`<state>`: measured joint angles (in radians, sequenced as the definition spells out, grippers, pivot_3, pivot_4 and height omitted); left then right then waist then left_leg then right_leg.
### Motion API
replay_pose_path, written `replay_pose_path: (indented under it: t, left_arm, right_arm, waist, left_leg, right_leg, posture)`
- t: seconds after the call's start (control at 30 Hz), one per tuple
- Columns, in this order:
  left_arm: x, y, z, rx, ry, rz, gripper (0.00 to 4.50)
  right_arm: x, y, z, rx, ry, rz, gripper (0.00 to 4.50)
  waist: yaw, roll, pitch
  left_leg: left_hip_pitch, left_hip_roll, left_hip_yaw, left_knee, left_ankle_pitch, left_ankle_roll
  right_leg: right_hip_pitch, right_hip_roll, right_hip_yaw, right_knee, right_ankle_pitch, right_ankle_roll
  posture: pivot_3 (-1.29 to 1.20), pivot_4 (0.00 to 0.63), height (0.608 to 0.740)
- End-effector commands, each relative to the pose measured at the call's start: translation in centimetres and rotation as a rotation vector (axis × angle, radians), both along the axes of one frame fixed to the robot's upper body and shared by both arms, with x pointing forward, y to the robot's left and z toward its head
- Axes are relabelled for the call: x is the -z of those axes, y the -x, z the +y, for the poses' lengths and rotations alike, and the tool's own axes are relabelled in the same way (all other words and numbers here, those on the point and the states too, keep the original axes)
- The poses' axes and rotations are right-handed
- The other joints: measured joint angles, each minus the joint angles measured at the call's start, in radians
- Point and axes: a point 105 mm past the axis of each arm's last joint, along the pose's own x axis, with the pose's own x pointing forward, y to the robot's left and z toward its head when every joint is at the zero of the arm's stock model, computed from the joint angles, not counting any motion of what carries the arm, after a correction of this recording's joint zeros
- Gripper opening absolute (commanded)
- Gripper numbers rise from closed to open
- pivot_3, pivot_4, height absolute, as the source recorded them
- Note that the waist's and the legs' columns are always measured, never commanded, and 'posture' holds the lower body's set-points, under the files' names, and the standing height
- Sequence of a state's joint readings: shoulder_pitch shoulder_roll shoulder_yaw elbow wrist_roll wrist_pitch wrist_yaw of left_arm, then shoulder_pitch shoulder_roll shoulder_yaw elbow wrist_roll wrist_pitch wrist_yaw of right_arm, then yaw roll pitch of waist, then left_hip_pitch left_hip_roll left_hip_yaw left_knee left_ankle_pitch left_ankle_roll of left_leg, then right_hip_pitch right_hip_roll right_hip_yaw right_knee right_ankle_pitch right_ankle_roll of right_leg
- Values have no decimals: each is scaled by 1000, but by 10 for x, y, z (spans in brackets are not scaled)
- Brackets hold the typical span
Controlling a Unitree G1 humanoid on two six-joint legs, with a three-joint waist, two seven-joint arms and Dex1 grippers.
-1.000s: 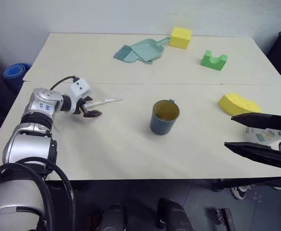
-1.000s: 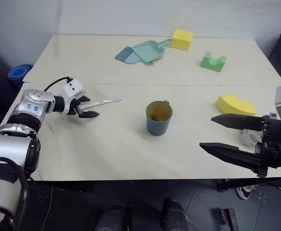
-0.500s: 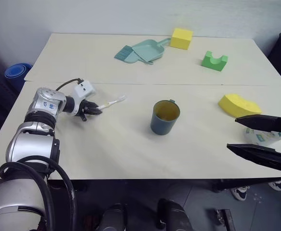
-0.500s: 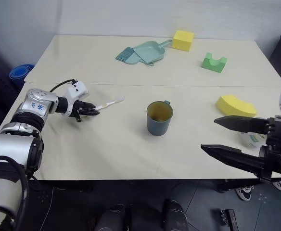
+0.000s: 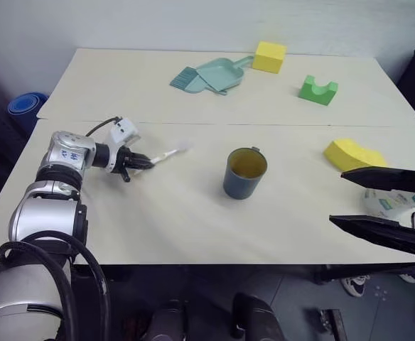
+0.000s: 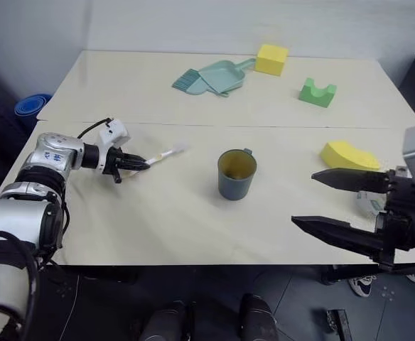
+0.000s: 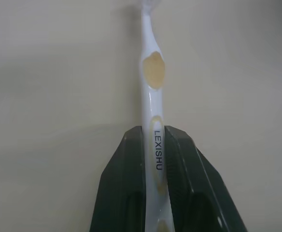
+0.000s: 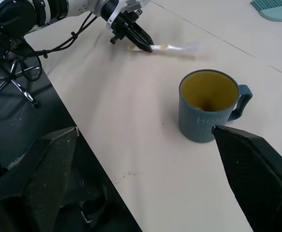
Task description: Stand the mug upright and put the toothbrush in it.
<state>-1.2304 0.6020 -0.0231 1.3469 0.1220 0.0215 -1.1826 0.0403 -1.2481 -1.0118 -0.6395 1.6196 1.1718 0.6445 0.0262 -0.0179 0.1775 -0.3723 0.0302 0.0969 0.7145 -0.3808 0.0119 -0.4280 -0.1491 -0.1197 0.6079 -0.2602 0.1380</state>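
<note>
1. On the left, the left gripper [image 5: 138,162] is clamped on the handle of the toothbrush [image 5: 166,153], low over the table [image 5: 158,227]. The wrist view shows both black fingers [image 7: 126,188] pressed against the glossy white plastic shaft, with a yellowish rubbery oval grip patch further up. The slim brush points out past the fingertips toward the middle of the table.
2. Risk here: the hold is near the tail of a smooth, narrow handle. A quick swing could let the brush pivot or slip in the pads, so the head would arrive off-line.
3. In the middle stands the mug [image 5: 244,172], already upright, well apart from the brush. It is a dark blue-grey cylinder with a matte outside, a yellow inside and a small handle on its far side. A tip that comes in low could strike the rim and knock it over.
4. Behind lie a teal dustpan and brush [image 5: 206,74], a yellow foam block [image 5: 268,56] and a green notched block [image 5: 316,89].
5. On the right, a yellow sponge [image 5: 352,154] lies near the right gripper [image 6: 339,206], whose long dark fingers are spread wide and hold nothing.
</note>
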Motion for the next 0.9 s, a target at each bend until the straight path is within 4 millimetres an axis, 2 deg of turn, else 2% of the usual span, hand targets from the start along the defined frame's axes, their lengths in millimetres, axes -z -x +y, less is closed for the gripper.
replay_pose_path:
  t: [0.03,0.1,0.23,0.33,0.43,0.53,0.6,0.9]
  left_arm:
    - [-49,-6,-26,63,239,-138,279]
    - [-68,-5,-42,121,346,-194,279]
    - [-106,-2,-89,179,610,-303,279]
    - [-116,11,-119,196,700,-348,279]
    - [-117,29,-152,219,763,-364,279]
    - [-113,44,-174,219,811,-363,279]
    - [-108,50,-184,215,823,-360,279]
    - [-80,67,-205,267,784,-345,279]
  right_arm:
    - [-12,-4,1,-5,2,-67,4469]
    - [-13,-7,0,-1,2,-76,4469]
    - [-11,-12,1,-5,17,-83,4469]
    - [-11,-14,3,-14,10,-88,4469]
    - [-12,-17,3,-10,6,-99,4469]
    - [-12,-19,3,-1,5,-104,4469]
    - [-12,-18,3,1,4,-105,4469]
    - [-13,-19,1,28,2,-115,4469]
  waist:
    - [0,0,0]
    - [4,0,0]
    - [3,-1,0]
    - [0,-1,0]
    - [-3,0,0]
    - [1,0,0]
    - [2,0,0]
    - [10,0,0]
  left_leg:
    - [0,0,0,0,0,0]
    - [-1,0,-1,1,0,0]
    - [-3,0,-3,3,0,1]
    - [-2,0,-3,3,-1,1]
    - [-1,0,-3,2,-1,1]
    - [-1,0,-2,2,-1,1]
    - [-1,0,-2,3,-1,1]
    - [0,0,-2,3,-1,1]
  right_leg:
    - [0,0,0,0,0,0]
    - [0,0,0,0,0,1]
    - [0,0,-1,0,1,1]
    - [0,-1,0,0,1,2]
    - [1,0,0,0,1,2]
    - [1,0,0,0,1,2]
    - [1,0,1,0,1,2]
    - [3,0,1,-2,2,1]
  posture:
    - [0,150,740]
    - [0,150,740]
    - [0,150,740]
    - [0,150,740]
    - [0,150,740]
    - [0,150,740]
    - [0,150,740]
    - [0,150,740]
